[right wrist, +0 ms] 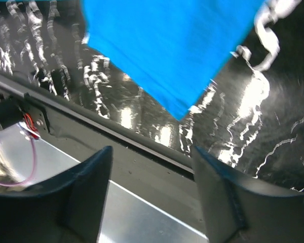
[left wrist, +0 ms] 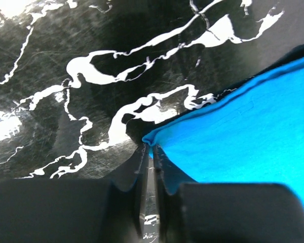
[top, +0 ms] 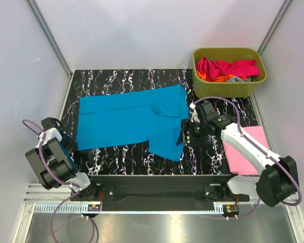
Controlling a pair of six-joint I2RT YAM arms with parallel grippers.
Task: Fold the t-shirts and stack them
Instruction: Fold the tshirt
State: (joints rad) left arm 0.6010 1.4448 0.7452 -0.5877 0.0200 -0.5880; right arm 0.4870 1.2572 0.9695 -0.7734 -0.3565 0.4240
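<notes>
From above, the next fold is being set up. The cyan-blue t-shirt (top: 126, 119) is lying partly folded on the black marbled table (top: 116, 81), collar end to the right. The left gripper (top: 70, 146) is being held at its near-left corner. The right gripper (top: 184, 135) is being held just beside its near-right corner. A light pink t-shirt (top: 245, 152) is lying folded at the near right. Magenta and orange t-shirts (top: 228, 67) are waiting in the olive-green tub (top: 228, 90) at the far right. By this reckoning most of the task is not yet done. The next move calls for both near corners to be gripped, lifted together and carried over.

In the left wrist view, the left gripper (left wrist: 151, 152) is being clenched on the corner of the cyan-blue t-shirt (left wrist: 243, 136). Its fingers (left wrist: 139, 177) are drawn almost together, with only a thin slit between them. The cloth's tip is being nipped at their ends, low against the table (left wrist: 66, 40).

In the right wrist view, the right gripper (right wrist: 152, 152) is being held released. Its fingers (right wrist: 86, 192) are standing wide apart, with nothing between them and nothing being touched. The corner of the cyan-blue t-shirt (right wrist: 167, 45) is lying ahead of them, apart. This side must be brought down and closed on it before any lift.
</notes>
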